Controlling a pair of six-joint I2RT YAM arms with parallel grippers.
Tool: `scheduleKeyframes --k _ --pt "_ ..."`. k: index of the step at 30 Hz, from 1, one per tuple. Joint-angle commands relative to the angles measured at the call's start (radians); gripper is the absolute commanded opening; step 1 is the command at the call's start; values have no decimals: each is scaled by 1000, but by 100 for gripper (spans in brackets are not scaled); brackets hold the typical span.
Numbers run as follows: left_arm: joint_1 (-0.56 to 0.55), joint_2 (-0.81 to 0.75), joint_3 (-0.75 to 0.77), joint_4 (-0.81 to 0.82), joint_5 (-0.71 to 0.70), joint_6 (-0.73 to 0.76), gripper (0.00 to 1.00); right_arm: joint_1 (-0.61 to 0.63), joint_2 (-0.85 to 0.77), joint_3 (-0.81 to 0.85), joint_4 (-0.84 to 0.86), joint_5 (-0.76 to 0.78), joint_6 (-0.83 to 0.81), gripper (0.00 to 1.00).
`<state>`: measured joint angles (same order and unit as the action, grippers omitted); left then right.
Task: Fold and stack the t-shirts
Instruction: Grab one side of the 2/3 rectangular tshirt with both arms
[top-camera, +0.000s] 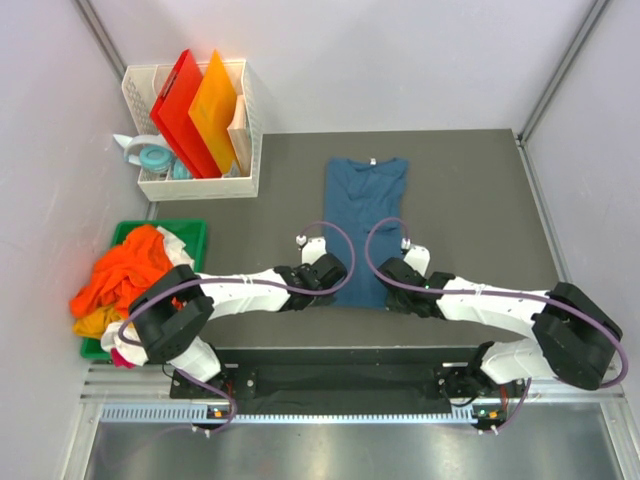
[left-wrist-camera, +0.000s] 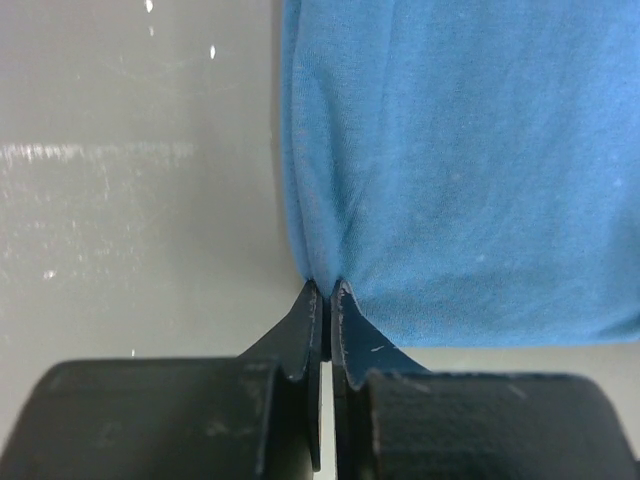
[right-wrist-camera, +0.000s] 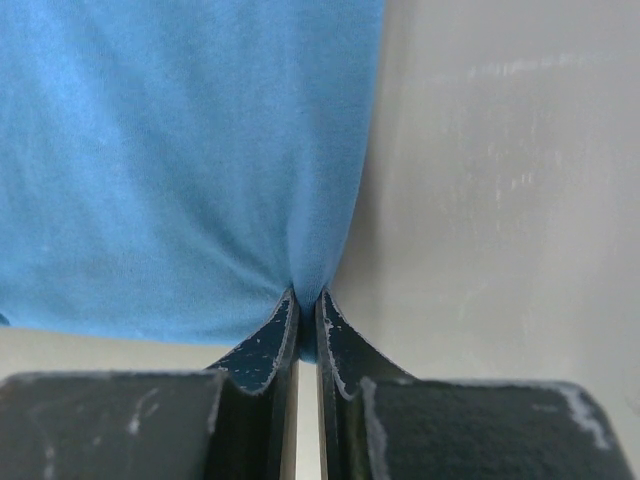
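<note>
A dark teal-blue t-shirt (top-camera: 365, 210) lies folded into a long strip on the dark table, collar at the far end. My left gripper (top-camera: 338, 283) is at its near left corner, and in the left wrist view the gripper (left-wrist-camera: 327, 290) is shut on a pinch of the shirt's (left-wrist-camera: 460, 160) corner fabric. My right gripper (top-camera: 386, 283) is at the near right corner, and in the right wrist view that gripper (right-wrist-camera: 307, 297) is shut on the shirt's (right-wrist-camera: 180, 150) edge. More t-shirts are heaped at the left: orange (top-camera: 125, 270), yellow (top-camera: 97, 322) and a bit of white (top-camera: 175, 243).
The heap sits in a green bin (top-camera: 190, 232) at the table's left edge. A white basket (top-camera: 195, 185) at the back left holds a red board (top-camera: 180, 110) and an orange board (top-camera: 215, 110). Headphones lie in it.
</note>
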<state>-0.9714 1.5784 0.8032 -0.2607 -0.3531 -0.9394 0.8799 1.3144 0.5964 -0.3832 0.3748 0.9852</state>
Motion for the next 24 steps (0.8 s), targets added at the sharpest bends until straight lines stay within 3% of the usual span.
scheduleKeyframes --k 1,7,12,21,24 --pt "-50 -64 -25 -63 -10 -13 0 57 -58 -30 -144 9 33 0" --pt "-197 -144 -50 -166 -56 -99 0 145 -159 -60 -204 7 122 0" --pt "-311 -238 -29 -279 -131 -188 0 197 -233 34 -342 87 145 0" --pt "-322 -356 137 -425 -302 -159 0 183 -233 320 -448 268 15 0" --pt "-316 -357 191 -413 -415 -105 0 110 -190 397 -419 289 -95 0"
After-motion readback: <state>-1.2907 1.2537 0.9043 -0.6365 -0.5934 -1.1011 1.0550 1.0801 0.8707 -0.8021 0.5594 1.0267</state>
